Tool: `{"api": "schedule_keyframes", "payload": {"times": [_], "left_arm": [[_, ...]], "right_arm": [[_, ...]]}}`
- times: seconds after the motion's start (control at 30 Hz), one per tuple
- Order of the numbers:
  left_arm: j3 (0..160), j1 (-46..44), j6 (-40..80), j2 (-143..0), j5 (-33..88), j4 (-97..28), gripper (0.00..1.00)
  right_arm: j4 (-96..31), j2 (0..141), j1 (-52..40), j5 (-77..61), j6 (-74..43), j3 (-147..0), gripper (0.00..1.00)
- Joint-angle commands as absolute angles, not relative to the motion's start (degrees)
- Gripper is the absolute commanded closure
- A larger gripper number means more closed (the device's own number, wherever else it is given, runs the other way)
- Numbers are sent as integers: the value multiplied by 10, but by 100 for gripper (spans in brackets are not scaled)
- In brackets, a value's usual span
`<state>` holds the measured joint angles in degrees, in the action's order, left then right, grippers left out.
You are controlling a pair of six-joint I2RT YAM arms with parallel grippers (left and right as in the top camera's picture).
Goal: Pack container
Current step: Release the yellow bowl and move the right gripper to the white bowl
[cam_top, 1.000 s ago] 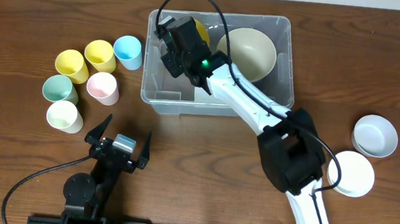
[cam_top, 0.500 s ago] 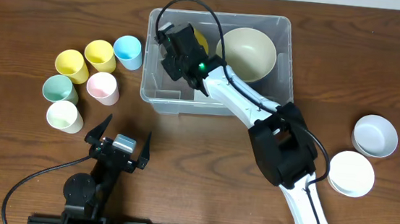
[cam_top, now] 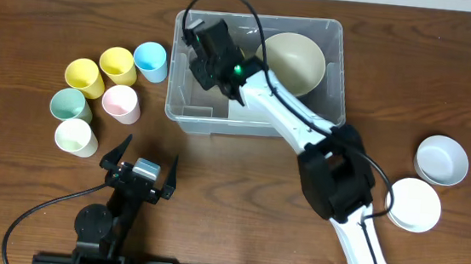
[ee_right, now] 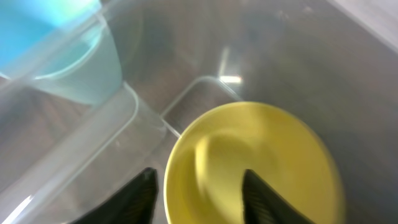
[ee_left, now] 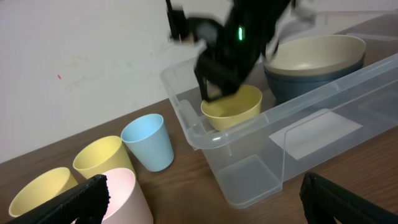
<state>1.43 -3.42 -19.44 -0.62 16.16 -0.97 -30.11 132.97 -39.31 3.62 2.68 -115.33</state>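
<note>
While my right wrist camera looks down past its own black tips, I can see how my right gripper [ee_right: 199,177] stands. Its jaws are partly spread, one tip outside the yellow bowl [ee_right: 249,168] and the other over its hollow. The bowl's rim lies between them, with a gap showing on the outer side, so they pinch nothing.

That bowl stands upright inside the container [cam_top: 210,128], in the corner at the upper left of the bin in the overhead view. The container itself sits on the wooden table [cam_top: 41,12] at the upper centre of the overhead frame. Toward its right end a cream bowl [cam_top: 291,62] rests inside it. My left wrist view shows this bowl nested in a blue-grey bowl [ee_left: 298,79].

My left gripper [cam_top: 143,161] sits low in the overhead frame, left of centre, with its jaws spread wide around nothing.

Left of the container, outside it, six cups stand upright in a cluster. A blue cup [cam_top: 151,60] is just beside the bin's wall. Next come a yellow cup [cam_top: 118,64], a second yellow cup [cam_top: 85,76], a pink cup [cam_top: 121,102], a green cup [cam_top: 70,105] and a cream-white cup [cam_top: 76,136].

Near the right edge, well apart from the bin, lie a white bowl [cam_top: 441,158] and below it a second white bowl [cam_top: 417,206], which my right arm partly hides.
</note>
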Motion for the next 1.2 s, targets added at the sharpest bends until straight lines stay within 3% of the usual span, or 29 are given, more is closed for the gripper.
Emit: {"api": "schedule_keyframes", "payload": {"times": [0.0, 0.17, 0.23, 0.4, 0.53, 0.67, 0.83, 1.17], "left_arm": [[2, -31, -190, -3, 167, -27, 2], [2, -31, -190, -3, 167, -27, 2], [2, -31, -190, -3, 167, -27, 2], [2, -31, -190, -3, 167, -27, 2], [2, -31, -190, -3, 167, -27, 2], [2, -31, -190, -3, 167, -27, 2], [2, -31, -190, -3, 167, -27, 2], [2, -31, -190, -3, 167, -27, 2]], "right_arm": [[-366, 1217, -389, 98, -7, -1233, 39], [-520, 1090, -332, 200, -80, -1267, 24], [-580, 1047, -283, 207, -130, -1268, 11], [-771, 992, -104, 193, -265, -1267, 9], [-873, 1002, 56, 140, -292, -1243, 10], [-856, 1008, 164, 104, -291, -1145, 12], [-754, 1008, 229, 91, -285, -982, 18], [-573, 1008, 228, 25, -236, -789, 34]]}}
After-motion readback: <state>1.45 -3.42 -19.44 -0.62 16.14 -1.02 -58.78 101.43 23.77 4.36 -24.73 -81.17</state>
